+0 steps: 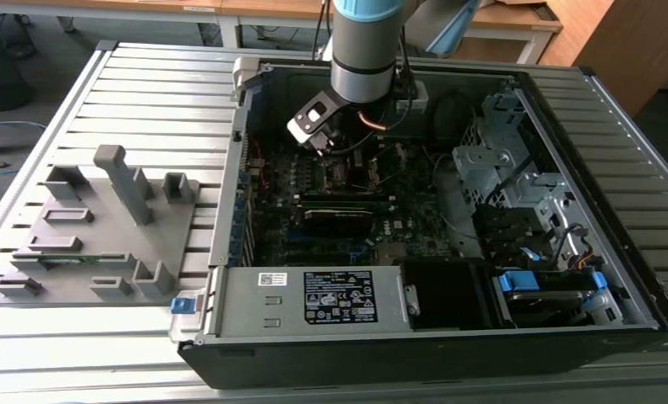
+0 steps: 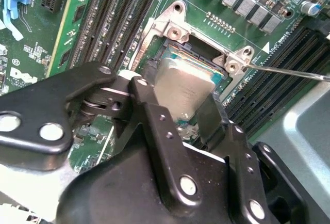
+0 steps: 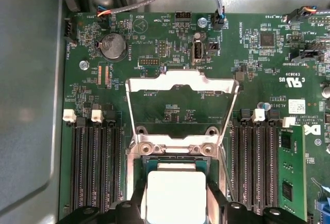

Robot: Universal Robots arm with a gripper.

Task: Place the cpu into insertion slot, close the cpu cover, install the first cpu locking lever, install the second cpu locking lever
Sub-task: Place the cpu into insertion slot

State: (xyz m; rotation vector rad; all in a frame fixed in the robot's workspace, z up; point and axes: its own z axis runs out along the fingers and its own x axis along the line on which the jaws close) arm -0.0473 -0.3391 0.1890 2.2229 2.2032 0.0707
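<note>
At the exterior view's left, a grey fixture block (image 1: 98, 227) sits on the slatted surface (image 1: 143, 84). To its right lies the open computer case (image 1: 424, 358), where the arm (image 1: 366, 50) reaches down over the motherboard (image 1: 311, 227).

In the second wrist view the tool (image 2: 180, 108) is clamped on the cpu (image 2: 183, 82), with a black finger (image 2: 149, 100) on each of two opposite edges. The cpu is square, metal top up, its edges in line with the insertion slot (image 2: 200, 53) beneath it. I cannot tell whether it is seated or just above.

In the first wrist view the cpu cover (image 3: 149, 83) stands open beyond the slot. Long memory slots (image 3: 95, 167) flank the slot on both sides. A thin locking lever (image 2: 289, 72) juts out from its rim.
</note>
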